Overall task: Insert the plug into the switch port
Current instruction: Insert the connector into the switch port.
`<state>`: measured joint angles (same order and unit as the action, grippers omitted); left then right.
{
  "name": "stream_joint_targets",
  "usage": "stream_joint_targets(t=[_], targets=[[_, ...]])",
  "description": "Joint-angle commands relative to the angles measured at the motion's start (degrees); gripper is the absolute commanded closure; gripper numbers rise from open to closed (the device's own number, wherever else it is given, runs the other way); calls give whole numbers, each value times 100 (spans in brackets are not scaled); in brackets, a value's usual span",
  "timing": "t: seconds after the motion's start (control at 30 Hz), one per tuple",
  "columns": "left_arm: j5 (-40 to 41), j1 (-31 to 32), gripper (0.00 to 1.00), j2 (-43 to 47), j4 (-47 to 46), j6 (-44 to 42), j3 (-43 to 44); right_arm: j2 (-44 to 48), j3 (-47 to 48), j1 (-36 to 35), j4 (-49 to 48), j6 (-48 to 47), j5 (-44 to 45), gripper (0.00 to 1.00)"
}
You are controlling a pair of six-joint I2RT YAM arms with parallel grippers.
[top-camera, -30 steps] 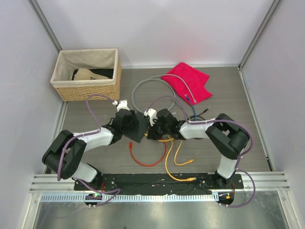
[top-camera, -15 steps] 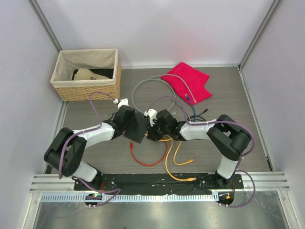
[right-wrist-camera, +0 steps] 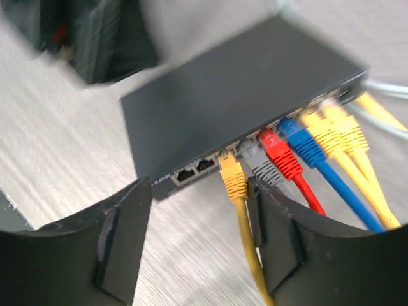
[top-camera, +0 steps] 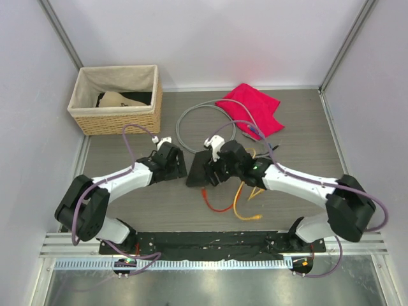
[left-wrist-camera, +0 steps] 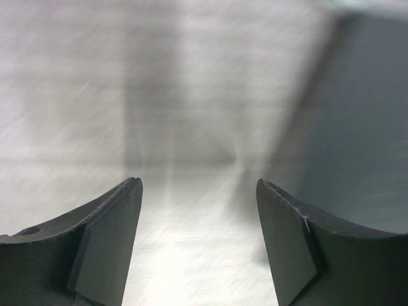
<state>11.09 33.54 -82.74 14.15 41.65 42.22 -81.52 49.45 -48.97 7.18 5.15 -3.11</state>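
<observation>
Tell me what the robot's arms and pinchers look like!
The left arm and right arm are white tubes joined by chunky black joints. A thin purple cable loops along each one. The left gripper and right gripper each have two dark, curved fingers with flat inner faces.

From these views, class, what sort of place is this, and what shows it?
Probably a robotics test cell: white partition walls enclose a table, the left arm and right arm are bolted to a rail, and a network switch has coloured patch cables plugged in.
</observation>
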Motion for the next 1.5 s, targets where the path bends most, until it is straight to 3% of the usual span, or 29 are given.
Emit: stream_joint_targets(t=[0.0, 0.13, 0.27, 0.47, 0.8, 0.97, 1.17, 1.33, 1.47], targets=[[402, 21, 23, 688, 1080, 45, 67, 759, 522, 405, 328, -189, 770, 31], [438, 21, 22, 1188, 1292, 71, 146, 734, 373, 494, 311, -76, 130, 31], [262, 21, 22, 1575, 1353, 107, 50, 453, -258, 494, -390, 179, -180, 32], [-159, 30, 20, 2155, 1494, 107, -47, 382, -647, 678, -692, 399, 514, 31], [-494, 21, 2, 2842, 2504, -393, 717, -566, -270, 837, -683, 505, -583, 29], [-433, 21, 2, 3106, 2874, -939, 1209, -1250, 116, 267, -1086, 548, -822, 29], [235, 21, 2, 3527, 2795, -1089, 1070, -2060, 1057, -446, -1367, 610, -480, 29], [587, 21, 2, 3800, 2768, -1045, 902, -1790, 1313, -464, -1316, 672, 29, 29], [543, 21, 2, 3809, 2838, -1141, 911, -1114, 1217, -70, -405, 602, 284, 29]])
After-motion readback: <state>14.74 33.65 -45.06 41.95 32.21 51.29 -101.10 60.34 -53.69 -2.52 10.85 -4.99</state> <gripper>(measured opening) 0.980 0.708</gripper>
